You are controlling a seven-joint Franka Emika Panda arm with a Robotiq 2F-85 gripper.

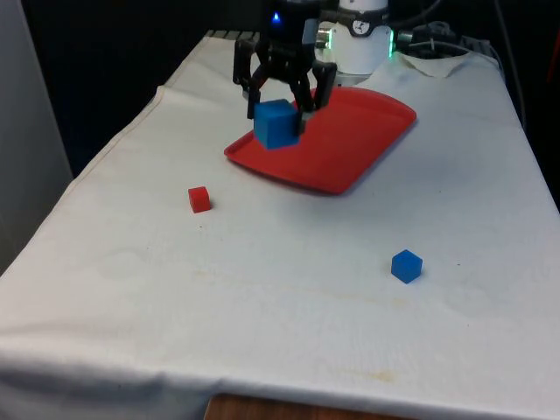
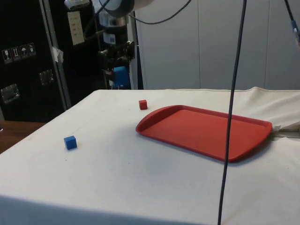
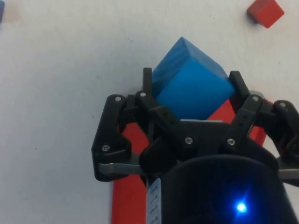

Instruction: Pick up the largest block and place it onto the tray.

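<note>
Hovering above the red tray's edge, hand pinching the large blue block, small red cube and small blue cube on the worktop

Dark cabinets — pale wall panels.

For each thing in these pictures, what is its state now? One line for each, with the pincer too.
Pincer: shut on the big blue block, raised above the table.
Big blue block: held in the air, tilted, near the tray's edge.
Tray: flat on the table, nothing resting on it.
Small red block: resting on the cloth, apart from the tray.
Small blue block: resting on the cloth, apart from the tray.
</note>
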